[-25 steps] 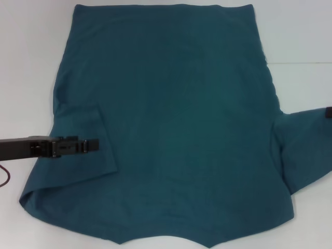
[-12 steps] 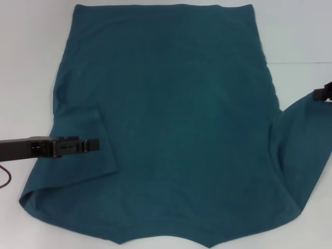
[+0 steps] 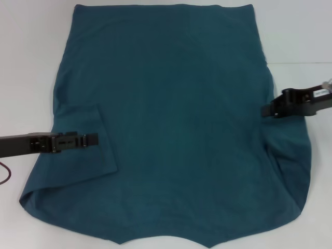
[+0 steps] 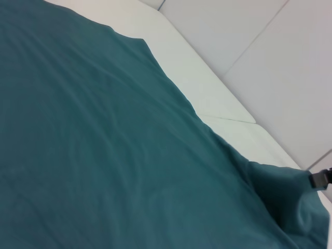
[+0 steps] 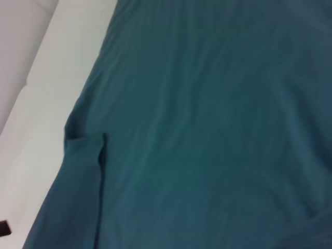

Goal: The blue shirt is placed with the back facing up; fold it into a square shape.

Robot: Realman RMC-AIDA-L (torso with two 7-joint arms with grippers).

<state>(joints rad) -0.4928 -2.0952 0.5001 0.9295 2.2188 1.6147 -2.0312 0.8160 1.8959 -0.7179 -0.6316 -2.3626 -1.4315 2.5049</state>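
the left gripper reaches in from the left edge of the head view, its fingers wide open over the left sleeve, which lies folded inward on top of the shirt's body; no cloth is pinched between the fingers. the blue shirt is spread plain side up on the white table, covering most of the middle of the work surface, its straight hem toward the far side and its neck end at the near edge of the view. in the left wrist view the cloth fills most of the picture, lightly wrinkled, with bare table beyond it. on the right, the right gripper comes in from the right edge and sits at the shirt's right side, with the right sleeve drawn in beneath it; it seems to hold the sleeve's edge, though the grip itself is not clearly seen.
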